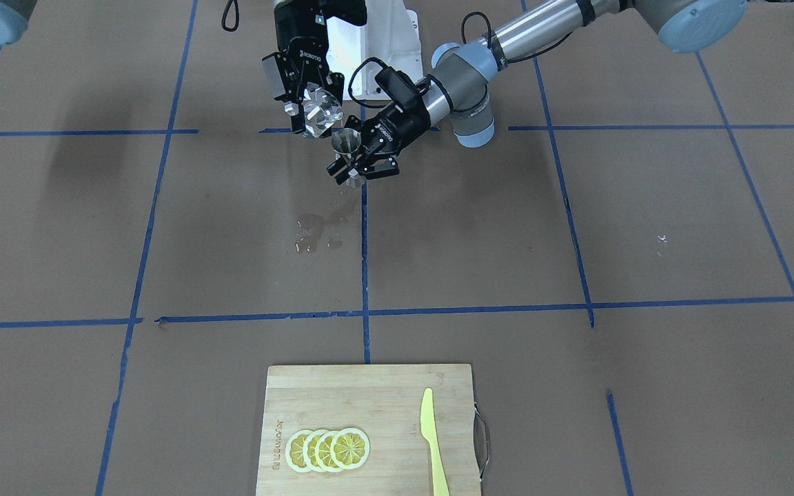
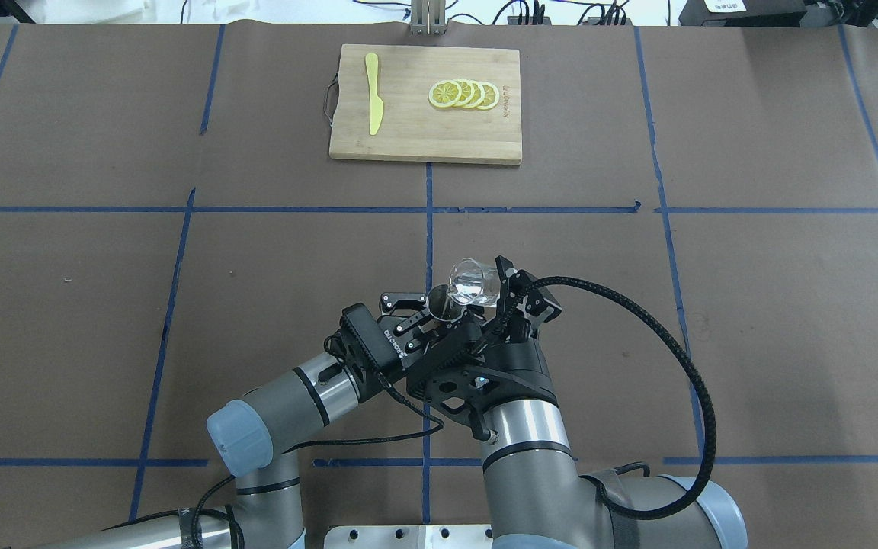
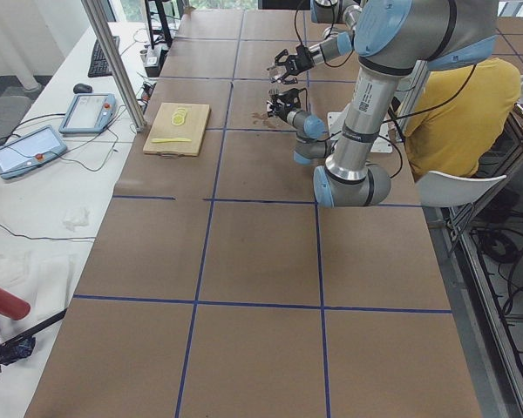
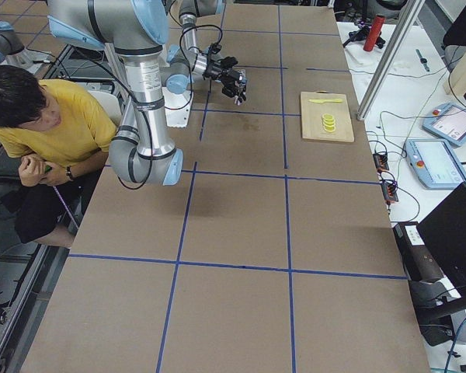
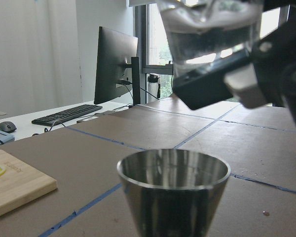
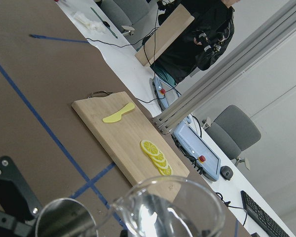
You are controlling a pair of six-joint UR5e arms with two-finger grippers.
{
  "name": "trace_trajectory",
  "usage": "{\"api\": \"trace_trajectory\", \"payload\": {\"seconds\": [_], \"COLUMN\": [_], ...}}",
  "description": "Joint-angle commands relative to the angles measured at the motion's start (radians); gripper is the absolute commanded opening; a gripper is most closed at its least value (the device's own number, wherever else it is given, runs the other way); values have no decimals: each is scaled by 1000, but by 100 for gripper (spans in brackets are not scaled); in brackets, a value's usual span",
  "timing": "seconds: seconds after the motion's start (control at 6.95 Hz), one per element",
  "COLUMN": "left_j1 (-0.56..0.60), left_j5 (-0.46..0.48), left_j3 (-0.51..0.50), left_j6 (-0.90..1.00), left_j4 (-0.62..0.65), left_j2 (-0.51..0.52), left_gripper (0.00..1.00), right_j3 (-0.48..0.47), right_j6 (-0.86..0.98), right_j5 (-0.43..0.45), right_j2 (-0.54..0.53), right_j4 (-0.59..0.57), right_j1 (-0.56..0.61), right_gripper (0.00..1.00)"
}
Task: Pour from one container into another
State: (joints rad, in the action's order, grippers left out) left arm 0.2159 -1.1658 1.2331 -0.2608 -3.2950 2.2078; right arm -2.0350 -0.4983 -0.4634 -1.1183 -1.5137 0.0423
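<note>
The steel jigger (image 1: 347,146) is held upright above the table, with my left gripper (image 1: 359,169) shut on its narrow waist. The clear glass cup (image 1: 323,112) is in my right gripper (image 1: 311,103), which is shut on it. The cup is tilted, its lip just over the jigger's rim. From overhead, the cup (image 2: 472,283) leans toward the jigger (image 2: 437,300), between the left gripper (image 2: 418,310) and the right gripper (image 2: 489,294). The left wrist view shows the jigger's open mouth (image 5: 173,174) below the cup (image 5: 210,24), which holds clear liquid. The right wrist view shows the cup (image 6: 173,207) beside the jigger (image 6: 64,218).
A wet patch (image 1: 317,231) marks the brown paper under the grippers. A wooden cutting board (image 2: 408,130) lies at the far side, with lemon slices (image 2: 463,94) and a yellow knife (image 2: 373,103) on it. A person in yellow (image 4: 58,128) sits behind the robot.
</note>
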Motion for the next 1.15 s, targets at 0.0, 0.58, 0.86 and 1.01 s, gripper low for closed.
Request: {"api": "trace_trajectory", "payload": {"seconds": [0.0, 0.58, 0.86, 1.01], "left_j1": [-1, -6, -6, -6], "left_j5": [0, 0, 0, 0], "left_j3": [0, 0, 2, 2], "left_j6": [0, 0, 0, 0], "left_j4": [0, 0, 0, 0], "left_j2": [1, 1, 1, 1], "left_gripper": [0, 0, 0, 0], "right_j3": [-2, -4, -7, -25], "right_j6": [20, 69, 102, 107], "right_j5": [2, 8, 18, 20], "right_j2": [0, 0, 0, 0], "right_j4": [-3, -8, -28, -58], "right_j1": [1, 2, 4, 2], "right_gripper": [0, 0, 0, 0]}}
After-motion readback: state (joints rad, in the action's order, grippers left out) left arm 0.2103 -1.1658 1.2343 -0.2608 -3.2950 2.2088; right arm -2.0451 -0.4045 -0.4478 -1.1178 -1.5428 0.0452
